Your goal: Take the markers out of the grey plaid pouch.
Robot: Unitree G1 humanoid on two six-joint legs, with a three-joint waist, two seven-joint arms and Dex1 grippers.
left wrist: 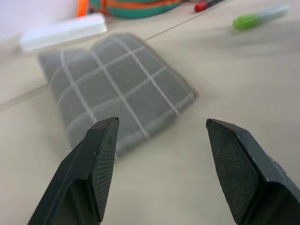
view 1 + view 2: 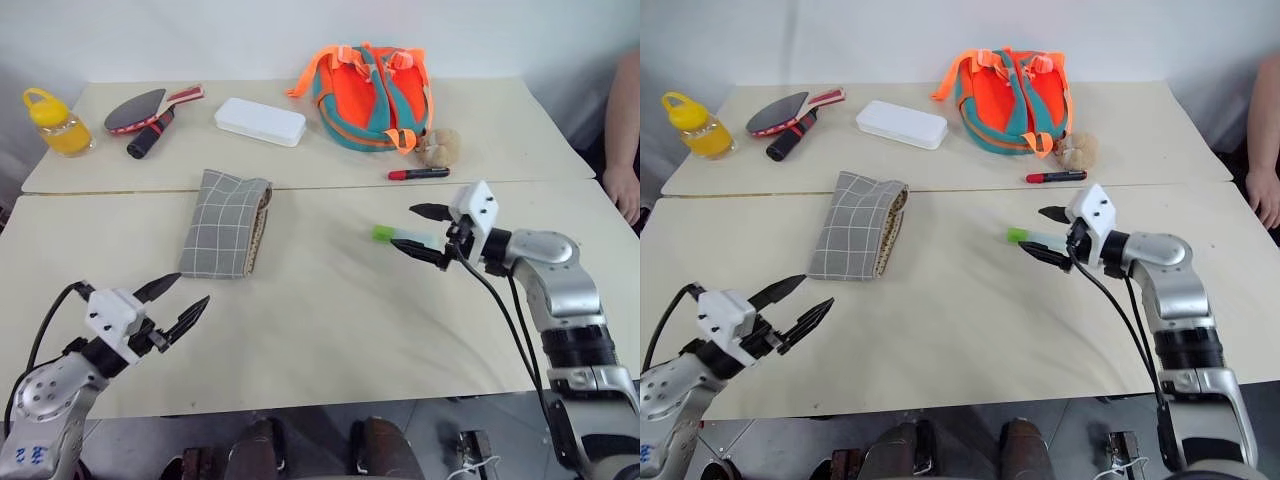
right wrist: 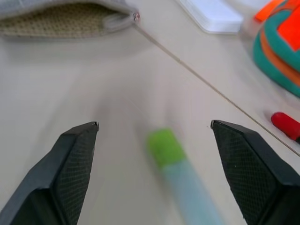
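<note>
Now, head views: soft grey plaid fabric pouch (image 2: 226, 223) lies flat on the tabletop (image 2: 330, 320); the pale marker with light green cap (image 2: 400, 236) sits between the spread fingers of the right gripper (image 2: 426, 233), cap toward the pouch; whether it rests on the tabletop I cannot tell.
Red-and-black marker (image 2: 419, 174): beyond the pouch's right, near the orange backpack (image 2: 372, 95).
Left wrist view: left gripper (image 1: 161, 136) fingers spread, pouch ahead, untouched.
Right wrist view: green-capped marker's long axis runs along the fingers; no pad touches it.
Judgement: both markers are out.
</note>
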